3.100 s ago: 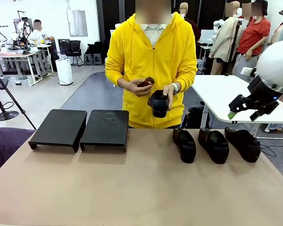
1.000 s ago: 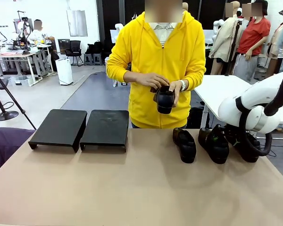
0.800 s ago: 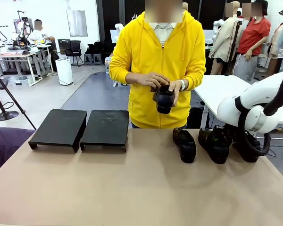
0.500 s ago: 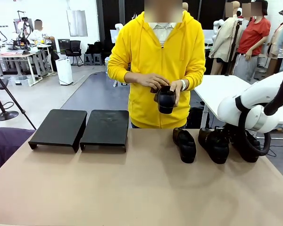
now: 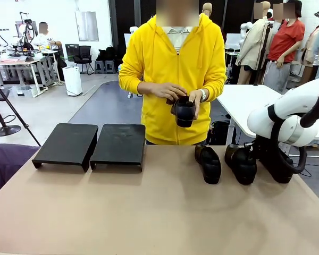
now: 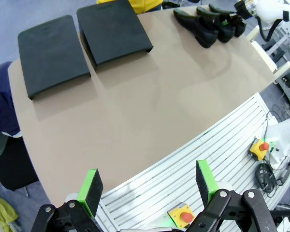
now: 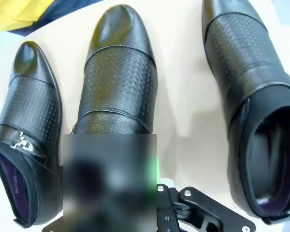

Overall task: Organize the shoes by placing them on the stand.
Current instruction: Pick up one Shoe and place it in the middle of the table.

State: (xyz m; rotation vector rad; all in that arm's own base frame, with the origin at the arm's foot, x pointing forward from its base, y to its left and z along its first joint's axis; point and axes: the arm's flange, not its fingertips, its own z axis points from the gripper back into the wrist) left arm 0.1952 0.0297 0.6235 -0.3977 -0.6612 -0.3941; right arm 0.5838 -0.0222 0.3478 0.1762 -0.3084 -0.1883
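Three black shoes lie in a row on the table's right side: the left one (image 5: 208, 163), the middle one (image 5: 240, 162) and a right one (image 5: 279, 166) partly behind my right arm. My right gripper (image 5: 253, 152) is down at the middle shoe's (image 7: 118, 82) heel end and shut on its rim; a green pad (image 7: 153, 170) shows beside a blurred patch there. The person holds a fourth shoe (image 5: 183, 111) in both hands at chest height. The stand's two black sections (image 5: 68, 142) (image 5: 119, 142) sit bare at the far left. My left gripper (image 6: 147, 181) hangs open high over the near table edge.
The tan table (image 5: 149, 212) has wide free room between the stand and the shoes. The person in a yellow hoodie (image 5: 173, 64) stands at the far edge. A white table (image 5: 244, 106) stands behind on the right. A slatted white panel (image 6: 222, 159) lies below the near edge.
My right gripper has closed from open onto the middle shoe, which has shifted slightly. The person has turned the held shoe a little. The left arm has not moved.
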